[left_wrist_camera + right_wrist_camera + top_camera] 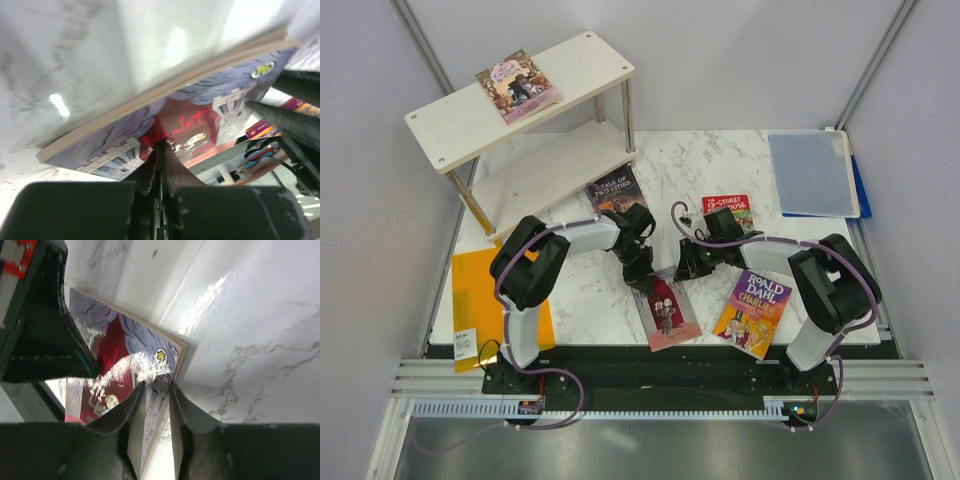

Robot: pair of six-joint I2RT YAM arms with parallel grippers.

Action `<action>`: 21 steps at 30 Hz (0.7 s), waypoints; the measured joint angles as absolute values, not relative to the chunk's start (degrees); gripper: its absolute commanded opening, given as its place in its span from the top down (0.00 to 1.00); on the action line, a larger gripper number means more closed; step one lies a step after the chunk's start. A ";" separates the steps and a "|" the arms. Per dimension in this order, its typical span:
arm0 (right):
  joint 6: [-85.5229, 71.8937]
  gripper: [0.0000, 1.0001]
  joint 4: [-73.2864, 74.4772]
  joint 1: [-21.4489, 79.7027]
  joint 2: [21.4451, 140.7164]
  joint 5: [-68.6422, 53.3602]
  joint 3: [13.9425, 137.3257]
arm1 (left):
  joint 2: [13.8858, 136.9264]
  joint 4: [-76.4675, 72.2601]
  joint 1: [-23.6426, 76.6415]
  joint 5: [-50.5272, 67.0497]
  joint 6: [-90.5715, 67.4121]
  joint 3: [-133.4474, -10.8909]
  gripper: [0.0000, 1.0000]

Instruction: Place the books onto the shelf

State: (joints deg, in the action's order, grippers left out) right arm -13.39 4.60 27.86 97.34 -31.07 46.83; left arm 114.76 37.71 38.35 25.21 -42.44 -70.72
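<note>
A lilac book with a red patch on its cover (668, 312) (100, 145) (130, 335) lies at the table's front between both grippers. My left gripper (642, 272) (162, 145) is shut, its tips touching the cover. My right gripper (682, 268) (157, 386) is open, with the book's edge running between its fingers. A pink book (517, 86) lies on the top board of the shelf (570, 75). "A Tale of Two Cities" (615, 190), the Treehouse book (728, 208) and the Roald Dahl book (753, 312) lie flat on the table.
A blue-grey folder (810, 172) sits at the back right. An orange sheet (475, 290) lies at the left edge, partly under the left arm. The shelf's lower board (550, 170) carries nothing.
</note>
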 measured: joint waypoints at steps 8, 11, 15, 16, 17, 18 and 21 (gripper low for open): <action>-16.03 0.38 4.73 28.14 97.03 -40.40 45.74 | 115.85 41.45 36.40 26.39 -42.37 -71.66 0.98; -19.05 0.40 1.93 28.12 96.49 -41.41 43.86 | 116.07 42.37 36.12 26.35 -42.35 -71.92 0.98; -27.00 0.42 -6.68 28.58 95.46 -44.42 38.94 | 116.38 43.55 35.57 26.52 -42.35 -72.14 0.98; -28.95 0.42 -8.40 29.23 95.46 -45.65 38.00 | 116.46 43.66 35.57 26.52 -42.33 -72.27 0.98; -30.59 0.42 -10.00 30.00 95.46 -46.61 37.19 | 116.53 43.77 35.59 26.50 -42.33 -72.38 0.98; -32.10 0.43 -11.49 30.65 95.46 -46.98 36.53 | 116.55 43.79 35.59 26.50 -42.33 -72.40 0.98; -35.73 0.46 -15.46 31.42 95.59 -46.92 35.20 | 116.60 43.86 35.59 26.50 -42.33 -72.47 0.98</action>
State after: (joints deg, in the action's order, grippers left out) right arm -35.73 -15.46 31.42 95.59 -46.92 35.20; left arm 116.60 43.86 35.59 26.50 -42.33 -72.47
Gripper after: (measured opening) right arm 0.570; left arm 0.025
